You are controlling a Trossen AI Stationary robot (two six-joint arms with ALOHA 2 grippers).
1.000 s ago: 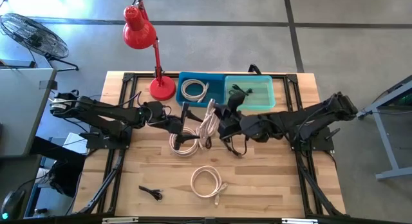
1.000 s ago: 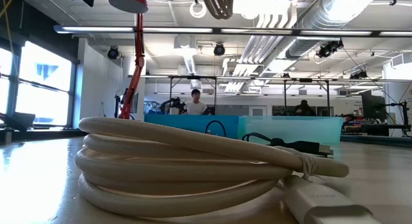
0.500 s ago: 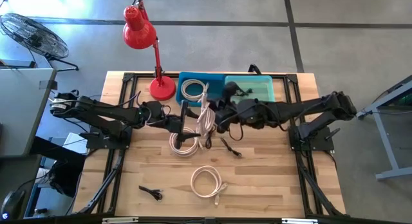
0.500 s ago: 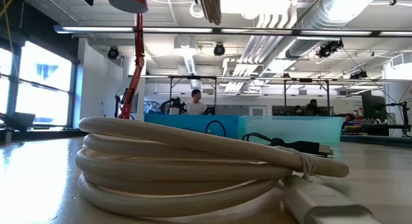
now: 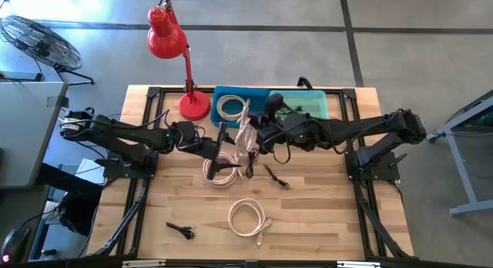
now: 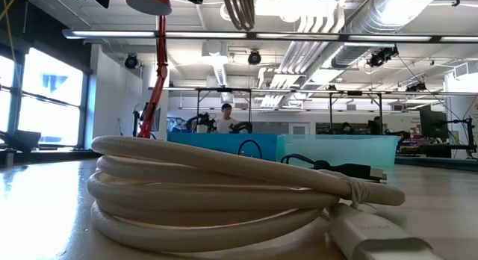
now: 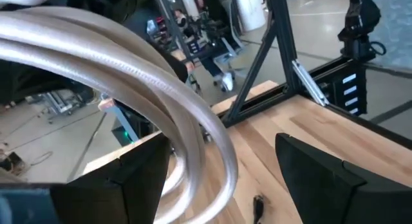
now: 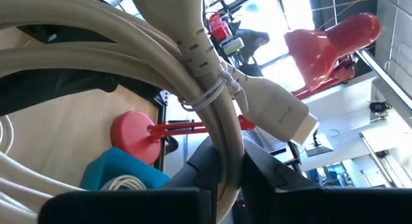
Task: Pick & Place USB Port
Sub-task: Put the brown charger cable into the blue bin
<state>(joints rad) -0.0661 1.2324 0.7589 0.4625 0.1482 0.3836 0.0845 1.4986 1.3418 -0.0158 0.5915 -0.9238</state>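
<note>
While hanging lengthwise from clenched right gripper (image 5: 254,139), white cable bundle (image 5: 246,137) sits just short of blue bin (image 5: 223,93); left gripper (image 5: 223,149) beside, fingers spread, empty.

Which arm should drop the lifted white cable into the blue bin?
Left. The right end effector still grips the white cable beside the blue bin; the left end effector is set to take it over.

The right gripper (image 5: 254,137), clamped on a coiled white cable (image 5: 246,135), is farther toward the blue bin (image 5: 217,95) than a second ago, its arm stretched straighter, the coil now hanging at the bin's near edge.
</note>
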